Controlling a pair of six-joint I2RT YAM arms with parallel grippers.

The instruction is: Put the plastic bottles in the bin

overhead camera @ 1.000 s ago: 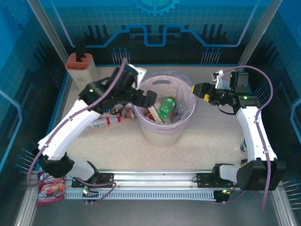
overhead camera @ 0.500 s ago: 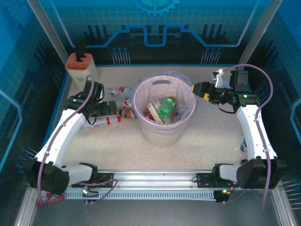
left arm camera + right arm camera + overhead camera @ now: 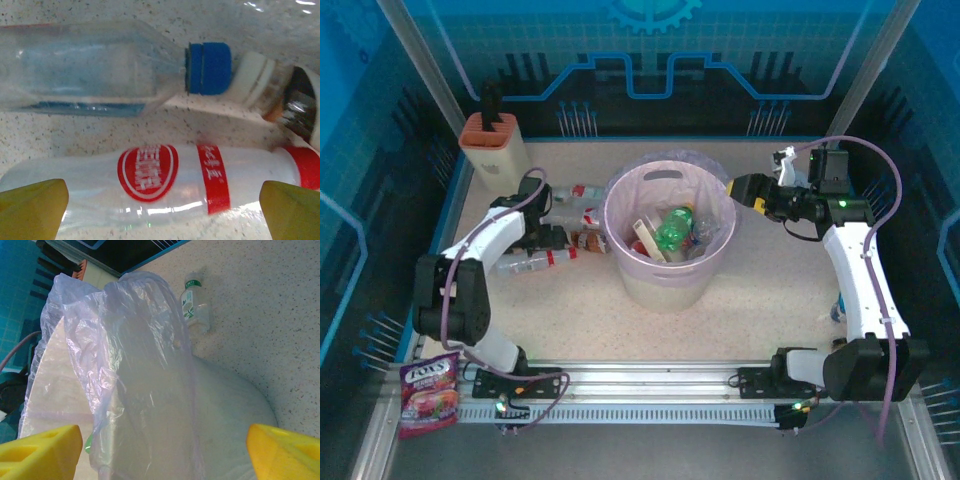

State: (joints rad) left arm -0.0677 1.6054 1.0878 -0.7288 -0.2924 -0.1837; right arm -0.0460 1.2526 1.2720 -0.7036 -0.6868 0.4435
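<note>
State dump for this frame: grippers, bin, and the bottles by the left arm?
Bin: upright, bagged, partly filled with bottles.
Green bottle: inside the bin.
Red-label bottle: on its side on the table, not gripped.
Blue-cap bottle: on its side, capped.
Left gripper: open, straddling the red-label bottle.
Right gripper: open, empty, beside the bin.
</note>
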